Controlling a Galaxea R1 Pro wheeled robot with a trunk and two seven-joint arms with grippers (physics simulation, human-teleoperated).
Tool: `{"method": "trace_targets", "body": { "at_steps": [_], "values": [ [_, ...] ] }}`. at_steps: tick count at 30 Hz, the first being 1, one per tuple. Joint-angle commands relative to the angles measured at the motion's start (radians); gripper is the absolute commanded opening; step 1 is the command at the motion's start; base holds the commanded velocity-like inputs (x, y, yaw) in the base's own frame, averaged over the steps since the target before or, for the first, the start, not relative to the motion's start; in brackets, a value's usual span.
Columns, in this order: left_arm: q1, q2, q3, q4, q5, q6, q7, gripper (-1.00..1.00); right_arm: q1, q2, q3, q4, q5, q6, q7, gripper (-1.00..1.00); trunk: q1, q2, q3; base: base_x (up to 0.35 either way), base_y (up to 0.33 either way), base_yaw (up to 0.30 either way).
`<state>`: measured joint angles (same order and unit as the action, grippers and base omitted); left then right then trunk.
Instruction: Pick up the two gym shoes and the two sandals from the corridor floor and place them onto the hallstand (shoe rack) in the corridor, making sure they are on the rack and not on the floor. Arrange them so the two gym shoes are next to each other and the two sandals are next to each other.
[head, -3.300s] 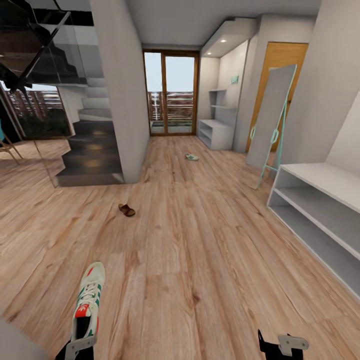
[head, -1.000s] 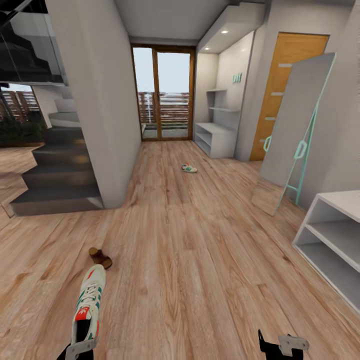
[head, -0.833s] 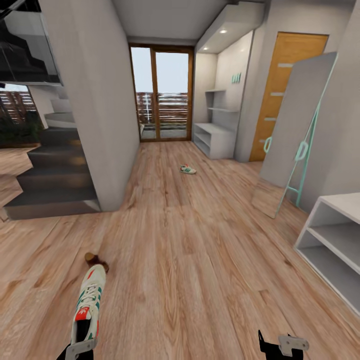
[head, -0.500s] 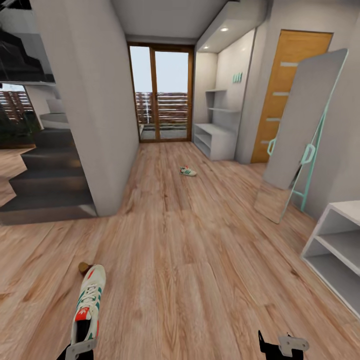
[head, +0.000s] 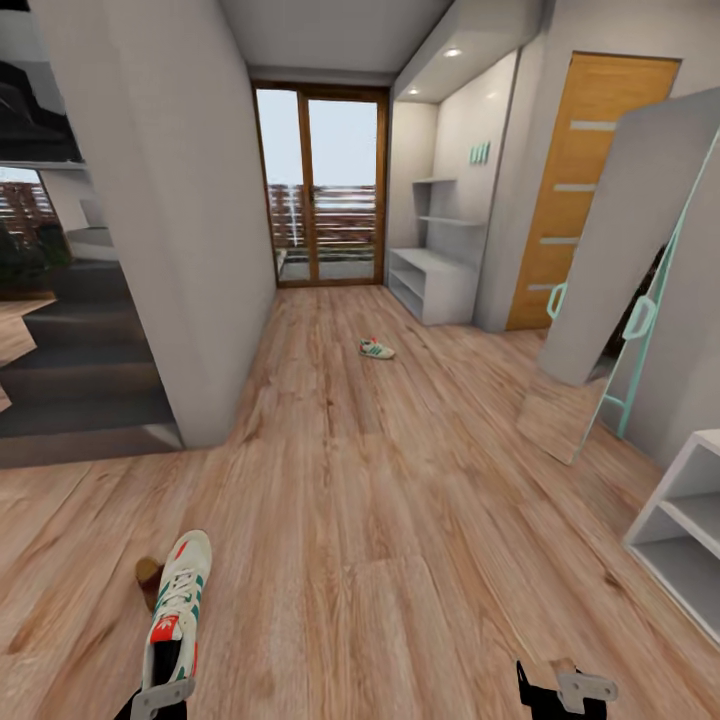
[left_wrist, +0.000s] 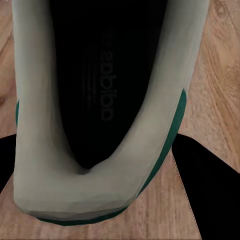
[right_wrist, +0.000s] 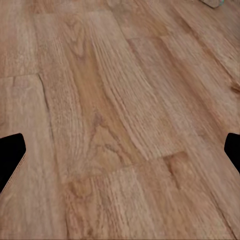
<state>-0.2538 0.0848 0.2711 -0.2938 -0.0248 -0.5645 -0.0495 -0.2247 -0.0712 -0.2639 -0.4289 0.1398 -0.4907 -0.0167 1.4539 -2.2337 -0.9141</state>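
Left gripper (head: 160, 690) clamps one sneaker (head: 178, 605) mid-carry, the rack (head: 432, 282) far ahead awaiting delivery; right gripper (head: 565, 688) hangs spread, empty.

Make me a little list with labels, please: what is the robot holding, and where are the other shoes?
Left gripper: shut on a cream-white sneaker with green stripes
Right gripper: open, holding nothing
Second cream-white sneaker: lying far ahead on the light brown wood-plank floor
Dark brown sandal: on the floor, partly hidden behind the held sneaker
Pale grey-white shoe rack: far end, beside the glass door
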Motion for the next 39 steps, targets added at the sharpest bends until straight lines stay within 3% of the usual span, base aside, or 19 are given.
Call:
{"method": "trace_targets", "body": {
  "at_steps": [1,39],
  "values": [
    [-0.001,0.000,0.007,0.001,-0.003,-0.003,-0.004,-1.00,-0.001,0.001,-0.005,0.001,0.011,-0.003,-0.002,1.00,0.000,0.000,-0.001,0.340,0.000,0.000],
    [-0.001,0.001,0.007,0.001,-0.003,-0.003,-0.004,-1.00,-0.001,0.001,-0.005,0.001,0.011,-0.003,0.000,1.00,0.000,0.000,-0.001,0.320,-0.084,0.000]
  ]
}}
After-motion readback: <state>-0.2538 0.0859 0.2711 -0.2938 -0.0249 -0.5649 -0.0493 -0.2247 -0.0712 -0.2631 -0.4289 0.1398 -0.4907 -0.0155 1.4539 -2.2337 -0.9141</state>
